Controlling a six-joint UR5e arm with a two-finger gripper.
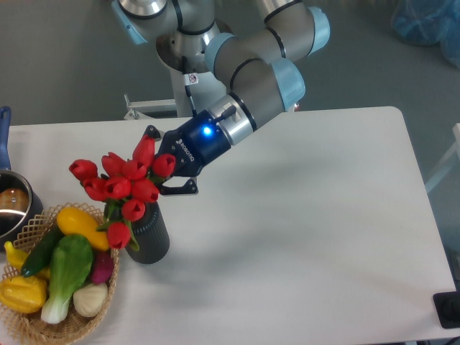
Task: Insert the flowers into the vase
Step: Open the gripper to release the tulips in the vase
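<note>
The flowers [119, 187], a bunch of red tulips with green stems, stand tilted to the left over the vase [152, 234]. Their stems run down into the vase's mouth, and one bloom hangs over its left rim. The vase is a dark ribbed cylinder standing upright on the white table, beside the basket. My gripper [164, 164] reaches in from the upper right and is shut on the flowers near the blooms, with one finger above the bunch and one below. The stems inside the vase are hidden.
A wicker basket [27, 328] of yellow, green and purple vegetables touches the vase's left side. A metal pot [10, 206] sits at the left edge. A small black object [447, 310] lies at the table's front right corner.
</note>
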